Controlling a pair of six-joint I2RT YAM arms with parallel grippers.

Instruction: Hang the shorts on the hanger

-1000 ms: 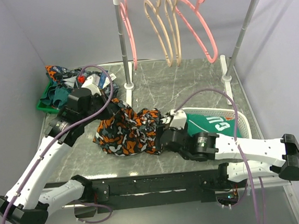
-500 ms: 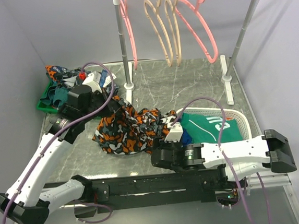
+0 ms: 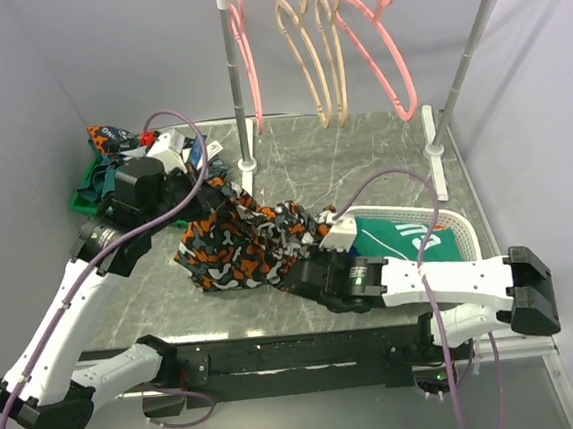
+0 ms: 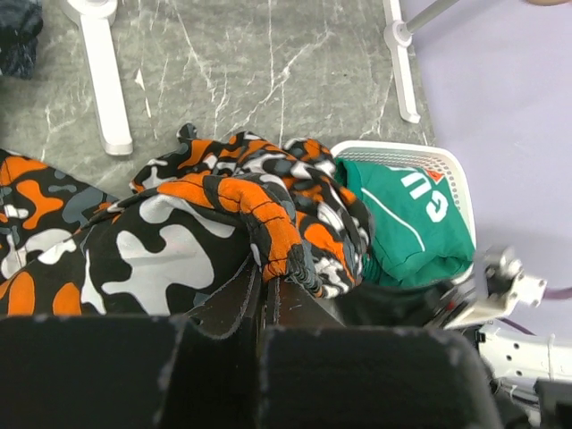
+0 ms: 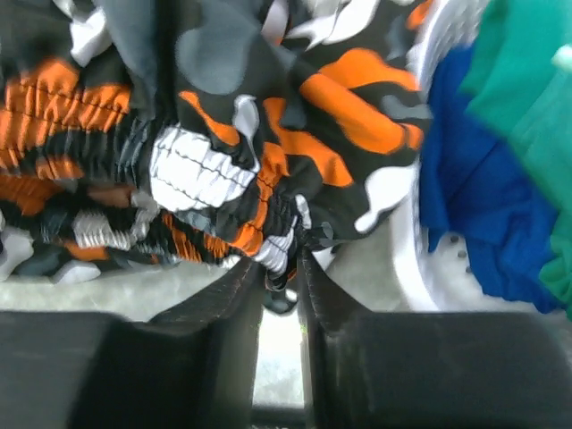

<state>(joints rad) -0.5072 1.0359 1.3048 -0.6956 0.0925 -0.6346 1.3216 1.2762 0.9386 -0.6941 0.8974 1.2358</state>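
The shorts, printed in orange, black, grey and white blotches, lie bunched at the middle of the table, partly lifted at both ends. My left gripper is shut on a fold at their back left; in the left wrist view its fingers pinch orange and black cloth. At the shorts' near right edge my right gripper is closing; the right wrist view shows the gathered waistband caught between that gripper's fingertips. Two pink hangers hang on the rail at the back.
A white basket holding a green jersey sits just right of the shorts, under my right arm. A green bin of clothes stands at the back left. Beige hangers hang between the pink ones. The rack's feet rest on the table.
My right gripper, open a second ago, is closing on the shorts' waistband after shifting along their near edge. The left gripper has drawn its end of the shorts slightly up.
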